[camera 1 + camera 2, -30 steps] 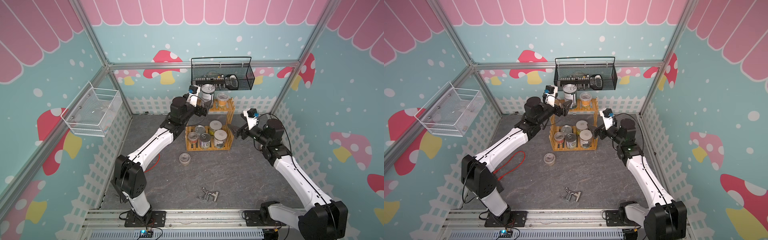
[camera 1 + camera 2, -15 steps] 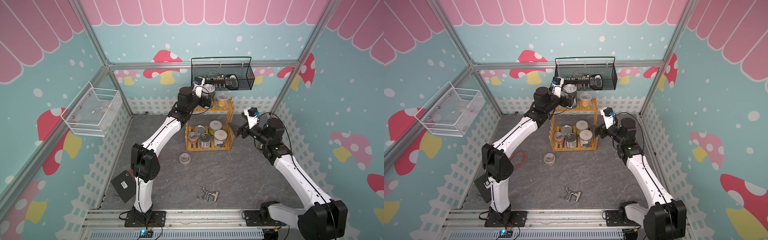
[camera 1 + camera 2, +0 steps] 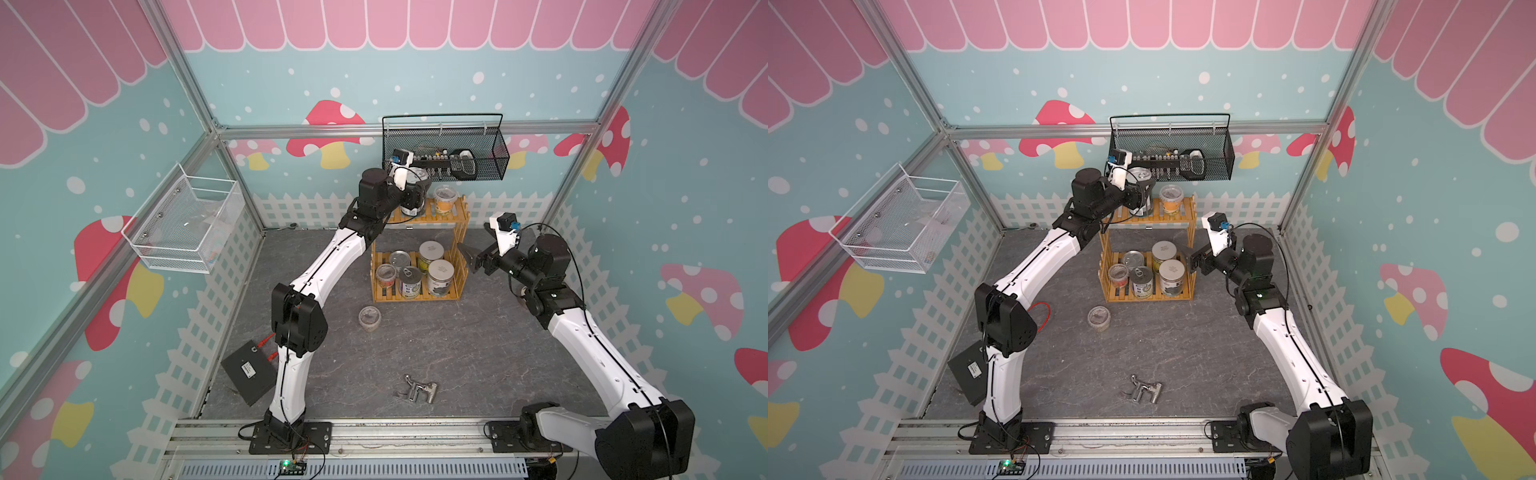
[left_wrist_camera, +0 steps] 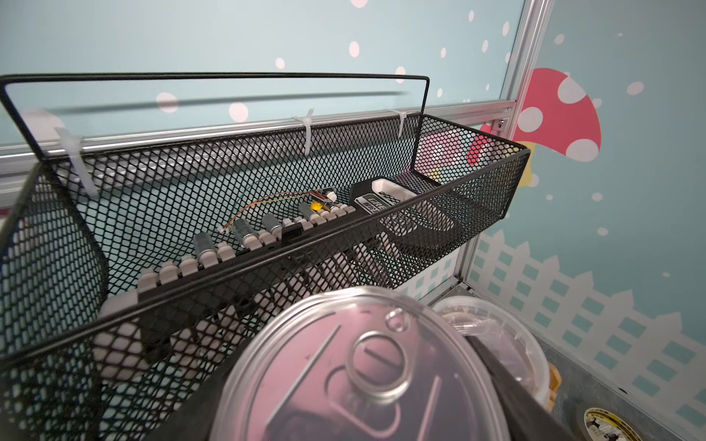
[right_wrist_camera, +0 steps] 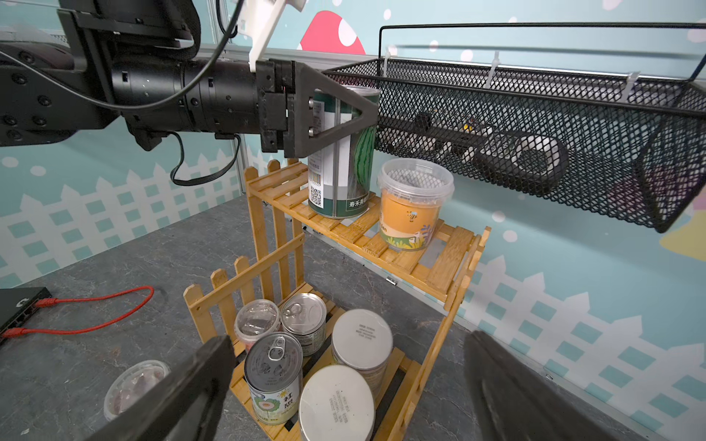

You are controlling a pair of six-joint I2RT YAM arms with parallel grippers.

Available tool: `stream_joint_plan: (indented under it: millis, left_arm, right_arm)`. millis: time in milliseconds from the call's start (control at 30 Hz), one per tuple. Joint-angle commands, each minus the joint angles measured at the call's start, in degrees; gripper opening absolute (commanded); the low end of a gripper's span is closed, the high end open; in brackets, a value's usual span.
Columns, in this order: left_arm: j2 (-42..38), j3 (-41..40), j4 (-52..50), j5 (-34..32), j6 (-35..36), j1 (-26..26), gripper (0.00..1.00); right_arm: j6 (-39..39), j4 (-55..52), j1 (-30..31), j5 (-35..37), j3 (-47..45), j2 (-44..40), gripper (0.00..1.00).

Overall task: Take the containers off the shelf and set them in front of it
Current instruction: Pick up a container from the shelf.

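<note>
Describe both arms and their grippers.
The left arm and right arm have white shells with black joints and bases. Each wrist carries a white camera bracket with a blue part and a thin black cable. The left gripper and right gripper have black triangular fingers.

Teal mushroom-print walls (image 3: 415, 70) surround a grey stone-patterned floor (image 3: 457, 353), evenly lit.

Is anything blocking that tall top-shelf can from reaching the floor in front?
Nothing visible blocks it. The black mesh basket hangs close behind the tin can; a lidded plastic cup stands on the floor, off to one side.
</note>
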Motion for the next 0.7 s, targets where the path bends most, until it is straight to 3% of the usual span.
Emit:
stream_joint_plan:
  millis: [0, 200, 400, 500, 667]
  left_arm:
    - [-0.28, 1.01, -1.52, 0.0, 0.77, 0.29, 0.64]
    - [-4.25, -1.67, -1.45, -1.06, 2.24, 0.12, 0.62]
    - [-12.13, -9.69, -0.64, -3.22, 5.12, -2.03, 0.62]
    - [-19.17, -19.04, 2.5, -4.24, 5.21, -3.75, 0.62]
    - [-34.12, -42.13, 13.89, -7.81, 2.63, -7.39, 0.61]
  right_arm:
    - [0.41, 1.46, -0.3, -0.81, 1.35, 0.23, 0.99]
    - [0.59, 1.75, -0.29, -1.17, 1.24, 0.24, 0.98]
    - [0.89, 1.64, -0.35, -1.57, 1.08, -0.1, 0.98]
    - [0.92, 1.71, -0.35, -1.96, 0.62, -0.35, 0.99]
    - [1.19, 2.26, -0.33, -2.94, -1.08, -0.88, 0.99]
